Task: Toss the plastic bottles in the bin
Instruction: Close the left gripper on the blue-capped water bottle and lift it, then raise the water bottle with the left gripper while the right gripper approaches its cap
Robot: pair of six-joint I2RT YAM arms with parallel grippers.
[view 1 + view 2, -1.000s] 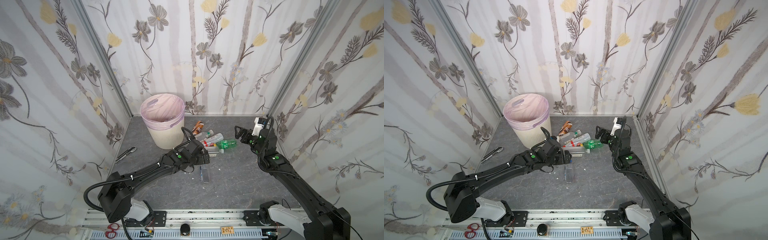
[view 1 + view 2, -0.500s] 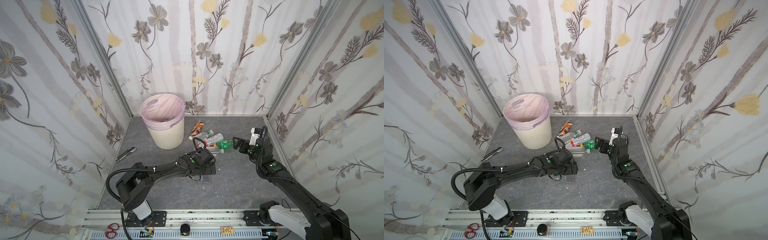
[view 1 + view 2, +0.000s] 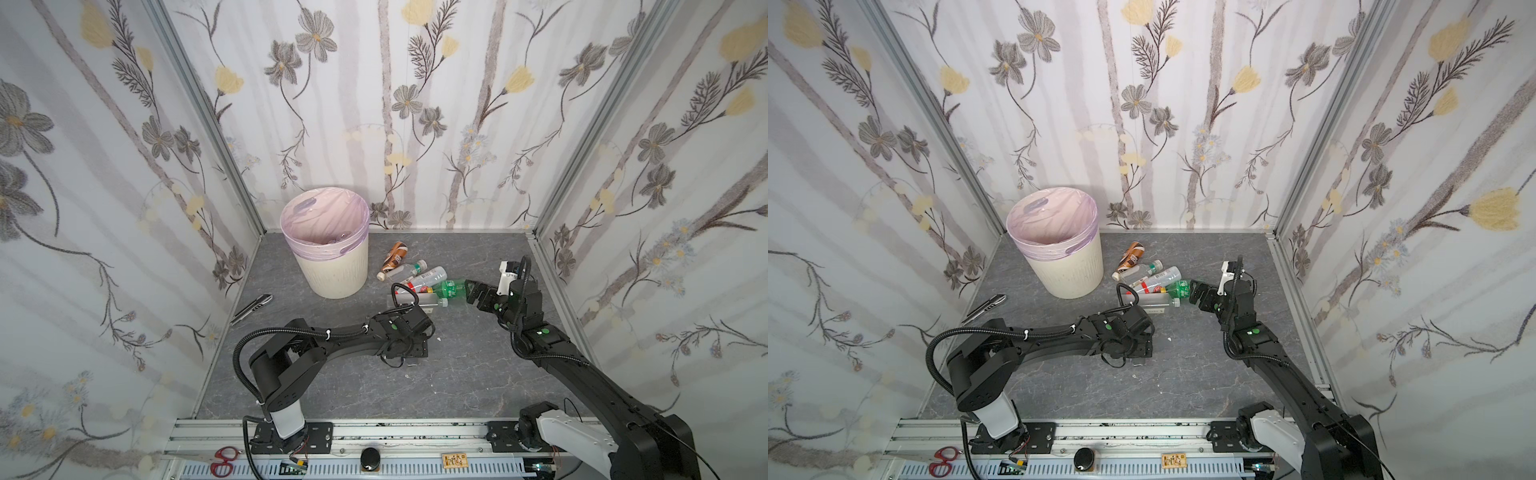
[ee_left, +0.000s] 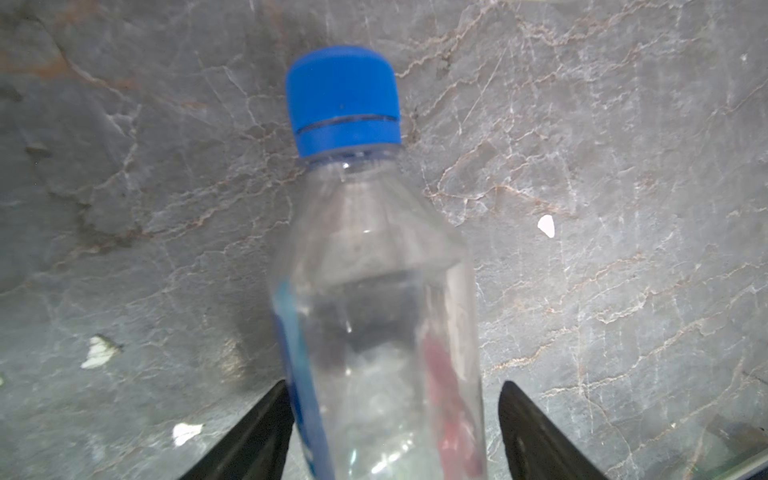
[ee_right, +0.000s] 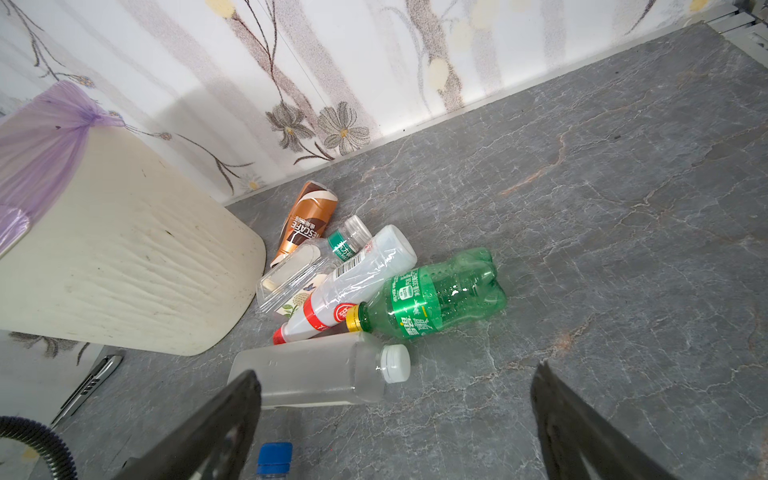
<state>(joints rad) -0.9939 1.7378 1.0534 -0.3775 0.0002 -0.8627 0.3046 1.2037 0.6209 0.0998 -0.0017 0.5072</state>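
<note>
A clear bottle with a blue cap [image 4: 374, 291] lies on the grey floor, and my left gripper [image 4: 393, 382] stands over it, pointing down. Its fingers sit on either side of the body: one touches the bottle, the other shows a narrow gap. In both top views the left wrist [image 3: 405, 332] hides this bottle. My right gripper [image 3: 473, 289] [image 5: 395, 370] is open and empty, low beside a pile of bottles: green [image 5: 436, 297], frosted with a white cap [image 5: 307, 374], red-capped [image 5: 353, 274], green-labelled [image 5: 345, 243] and brown coffee [image 5: 307, 220]. The cream bin [image 3: 336, 274] stands at the back left.
A clear plastic box [image 5: 286, 278] lies in the pile. A folding knife [image 3: 251, 307] rests by the left wall. Red scissors [image 3: 224, 459] lie on the front rail. Small white scraps [image 4: 97, 353] dot the floor. Papered walls close in three sides.
My left gripper came away from the bin, dropped onto the blue-capped bottle mid-floor, and its jaws narrowed. My right gripper sank lower and moved in beside the green bottle.
</note>
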